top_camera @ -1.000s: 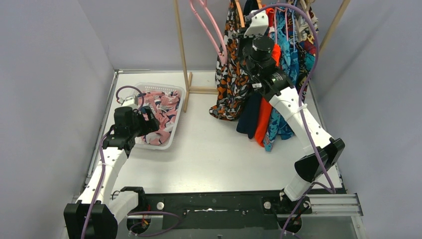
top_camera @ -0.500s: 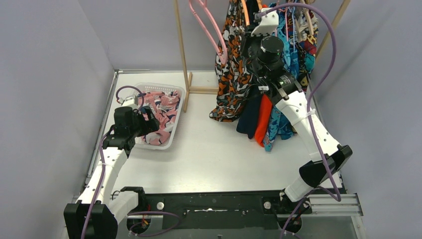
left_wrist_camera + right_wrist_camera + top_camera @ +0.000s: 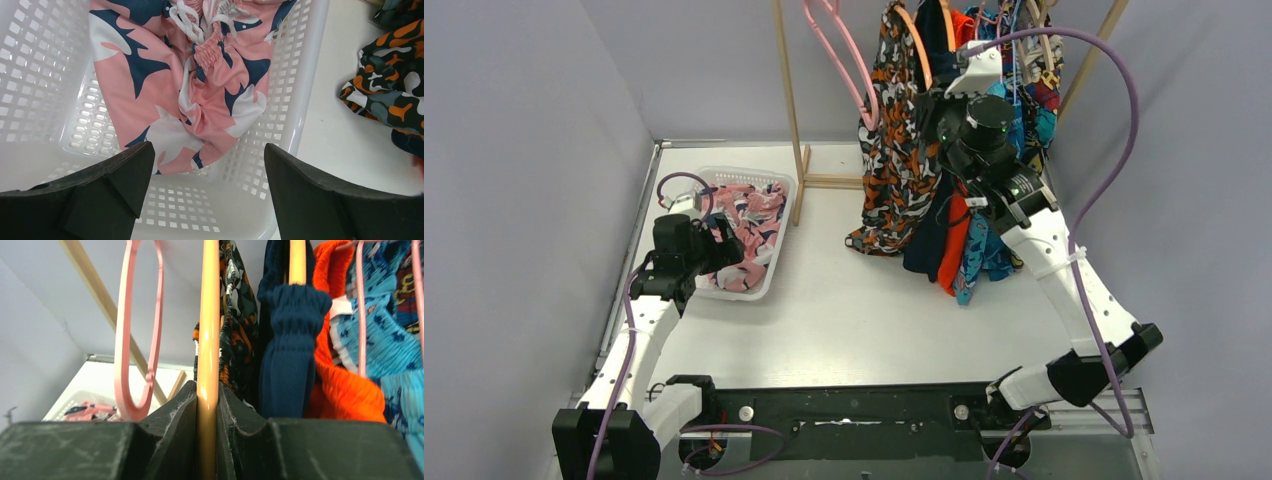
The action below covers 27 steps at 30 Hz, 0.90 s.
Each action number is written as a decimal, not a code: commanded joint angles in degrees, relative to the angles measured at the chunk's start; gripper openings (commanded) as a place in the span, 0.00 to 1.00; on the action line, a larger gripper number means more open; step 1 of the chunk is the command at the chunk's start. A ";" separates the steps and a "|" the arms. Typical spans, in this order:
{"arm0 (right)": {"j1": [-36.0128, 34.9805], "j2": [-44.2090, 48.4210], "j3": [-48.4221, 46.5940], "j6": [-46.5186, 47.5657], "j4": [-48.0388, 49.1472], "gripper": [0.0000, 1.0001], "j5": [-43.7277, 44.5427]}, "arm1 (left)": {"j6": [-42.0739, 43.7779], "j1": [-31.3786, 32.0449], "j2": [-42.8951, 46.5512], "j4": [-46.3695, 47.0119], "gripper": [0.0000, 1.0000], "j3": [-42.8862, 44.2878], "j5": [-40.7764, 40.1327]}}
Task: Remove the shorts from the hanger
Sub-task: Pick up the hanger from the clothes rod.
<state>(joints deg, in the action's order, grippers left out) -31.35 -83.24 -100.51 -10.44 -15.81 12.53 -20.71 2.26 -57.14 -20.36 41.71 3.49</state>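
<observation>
We see the black shorts with the orange and white print (image 3: pixel 892 170) hanging from an orange hanger (image 3: pixel 207 330) on the wooden rack (image 3: pixel 788 100) at the far side of the bench (image 3: pixel 854 300). Their lower edge hangs down close to the bench top. Just beside them on the rack hang the navy shorts (image 3: pixel 289 345), then the orange-red shorts (image 3: pixel 345 385) and the teal-blue patterned shorts (image 3: pixel 380 335), all bunched closely together. A further pair with a many-coloured print sits at the back of the row, but we cannot make it out well.

The right gripper (image 3: pixel 206 395) is raised up among the clothes, and its two fingers are clamped on the shaft of the orange hanger, which runs upright between them. To the left of that hanger a bare pink hanger (image 3: pixel 122 340) hangs on the same rack, apart from the clothes.

Well apart from the rack, at the left of the bench, stands a white basket (image 3: pixel 300 100) with a grid of holes. In it lie the pink shorts with the navy and white print (image 3: pixel 200 90), crumpled, with their white drawstring at the far end. The left gripper (image 3: pixel 207 150) hovers over the near end of the basket, its fingers wide apart and holding nothing.
</observation>
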 commanded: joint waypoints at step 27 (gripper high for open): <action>-0.46 41.60 49.05 -8.94 -4.21 0.00 -30.80 | -1.13 -0.26 0.12 2.49 0.81 0.36 4.29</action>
<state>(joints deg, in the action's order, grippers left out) -31.55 -44.86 -50.06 -22.13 -22.74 -11.84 -20.95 2.24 -57.45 -20.36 41.69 4.97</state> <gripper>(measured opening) 0.158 0.809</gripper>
